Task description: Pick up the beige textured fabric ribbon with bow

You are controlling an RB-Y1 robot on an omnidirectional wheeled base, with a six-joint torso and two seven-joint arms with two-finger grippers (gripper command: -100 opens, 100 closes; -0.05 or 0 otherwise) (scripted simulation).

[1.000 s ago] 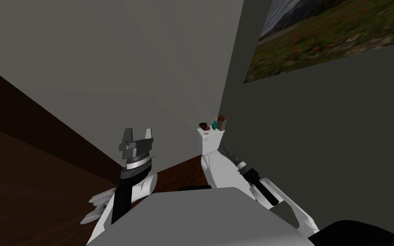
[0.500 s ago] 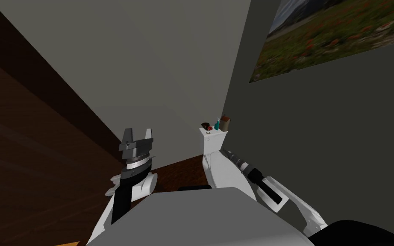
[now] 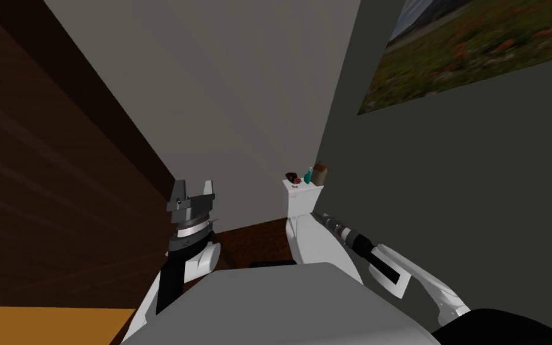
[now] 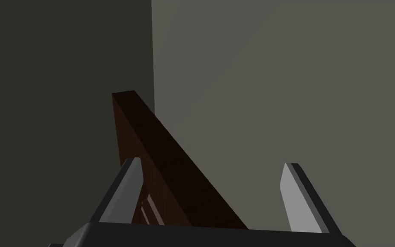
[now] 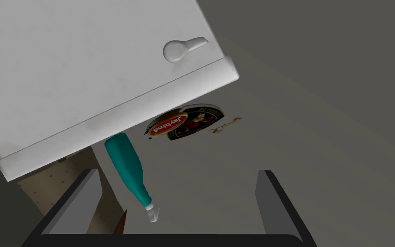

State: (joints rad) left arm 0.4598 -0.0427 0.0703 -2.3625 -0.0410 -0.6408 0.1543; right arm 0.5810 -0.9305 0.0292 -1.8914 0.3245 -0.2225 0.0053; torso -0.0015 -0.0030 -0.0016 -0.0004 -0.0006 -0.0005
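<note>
Ribbon [image 5: 225,124] thin, beige, beside round tin [image 5: 196,122] on white tank [image 3: 302,197], centre of head frame; right gripper [image 5: 177,175] spread, nearer, pointing there; left gripper [image 3: 194,185] spread.

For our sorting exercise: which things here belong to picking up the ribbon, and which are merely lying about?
Job: thin beige ribbon; right gripper, open.
Lying about: teal bottle; round tin; tan box.

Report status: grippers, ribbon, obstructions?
Left gripper open, empty. Right gripper open, aimed at toilet tank top. Thin beige strip, likely the ribbon, lies beyond round tin, ungrasped. Teal bottle sits closer in, near the approach.
</note>
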